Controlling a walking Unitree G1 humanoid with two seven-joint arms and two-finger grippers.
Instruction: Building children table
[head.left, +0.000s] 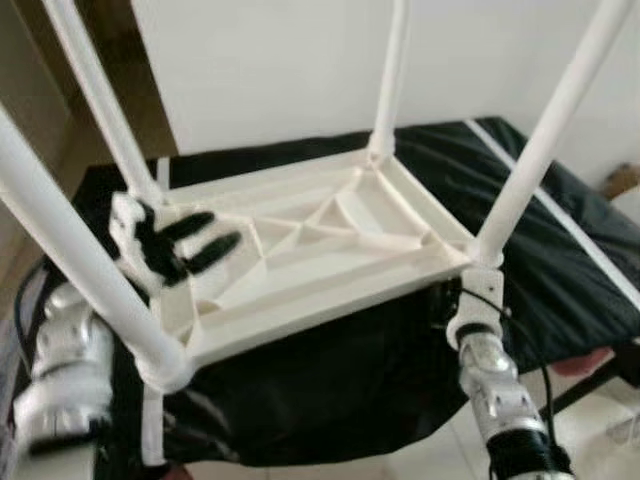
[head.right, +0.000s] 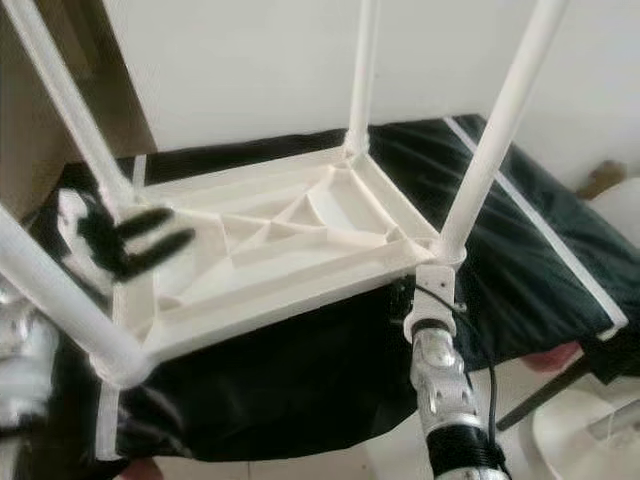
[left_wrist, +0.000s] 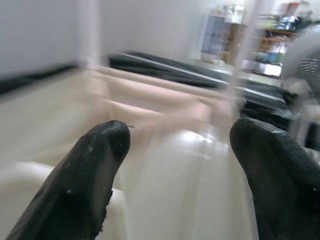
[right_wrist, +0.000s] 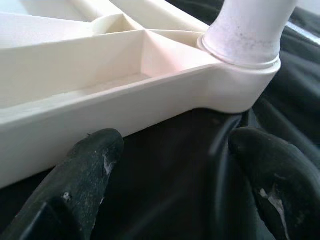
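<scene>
A white plastic children's table (head.left: 320, 250) lies upside down on a black cloth, its ribbed underside facing up. Its legs stand upward, with the front left leg (head.left: 70, 260) and front right leg (head.left: 545, 130) nearest me. My left gripper (head.left: 222, 230) is open above the underside's left part, beside the rear left leg (head.left: 100, 100). In the left wrist view the left gripper (left_wrist: 180, 135) has nothing between its fingers. My right arm (head.left: 490, 390) reaches up to the front right corner (right_wrist: 240, 95). The right gripper (right_wrist: 172, 145) is open just below that corner's rim, over the cloth.
The black cloth (head.left: 560, 240) covers a low platform that ends at my feet and on the right. A white wall stands behind. Pale floor and a white fan (head.right: 590, 430) show at the lower right.
</scene>
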